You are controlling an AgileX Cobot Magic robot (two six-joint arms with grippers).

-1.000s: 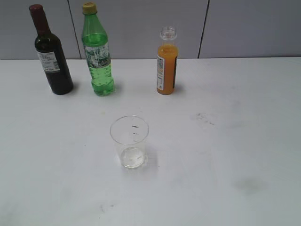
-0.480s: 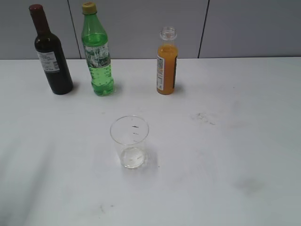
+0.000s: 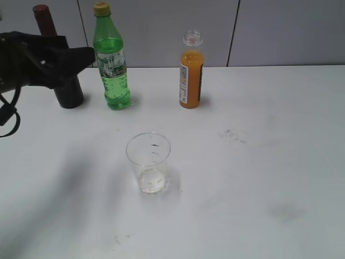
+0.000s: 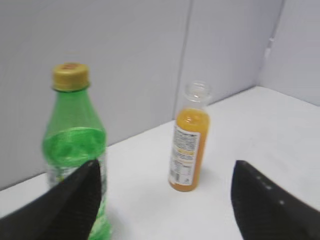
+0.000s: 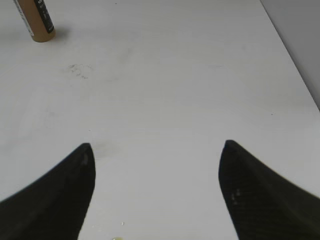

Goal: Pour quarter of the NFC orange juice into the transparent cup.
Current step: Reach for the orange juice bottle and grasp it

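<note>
The NFC orange juice (image 3: 191, 70) stood at the far side of the tabletop (image 3: 259, 178), right of the green bottle (image 3: 111, 59). The transparent cup (image 3: 148, 162) stood nearer, empty. The left end effector (image 4: 165, 200) was spread wide, holding nothing. It should probably grab the juice low and straight. The right end effector (image 5: 155, 192) was spread too, empty.

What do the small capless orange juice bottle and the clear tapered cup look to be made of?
Small capless orange juice bottle: probably clear plastic, glossy; the empty neck is see-through and a printed label wraps the body. Glass can't be excluded.

Clear tapered cup: likely thin colourless plastic, smooth; the table shows through its wall, which carries small dark marks.
</note>
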